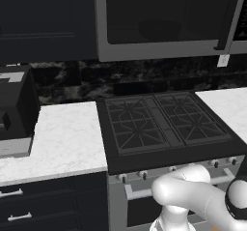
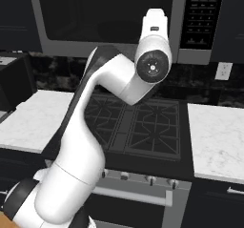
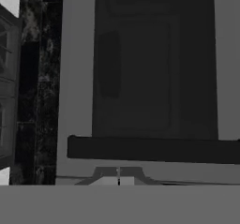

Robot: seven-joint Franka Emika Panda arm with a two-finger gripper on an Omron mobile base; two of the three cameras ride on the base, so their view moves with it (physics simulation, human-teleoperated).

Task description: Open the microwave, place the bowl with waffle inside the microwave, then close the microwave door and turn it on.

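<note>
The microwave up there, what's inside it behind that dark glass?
Through the microwave door's dark glass, a dim cavity and a dark rounded, bowl-like shape show faintly. Whether it's really a bowl is too dark to tell.

Microwave (image 1: pixel 164 51) is mounted above the stove: wide grey frame, large dark glass front, keypad panel on its right side (seen in the right base view). Microwave door (image 2: pixel 105 17) is shut, flush with the frame. Black bar handle (image 3: pixel 154 149) runs along the door's edge, just beside the keypad side. Through the glass a dim rounded shape, bowl-like, can't confirm; turntable not discernible.
</note>
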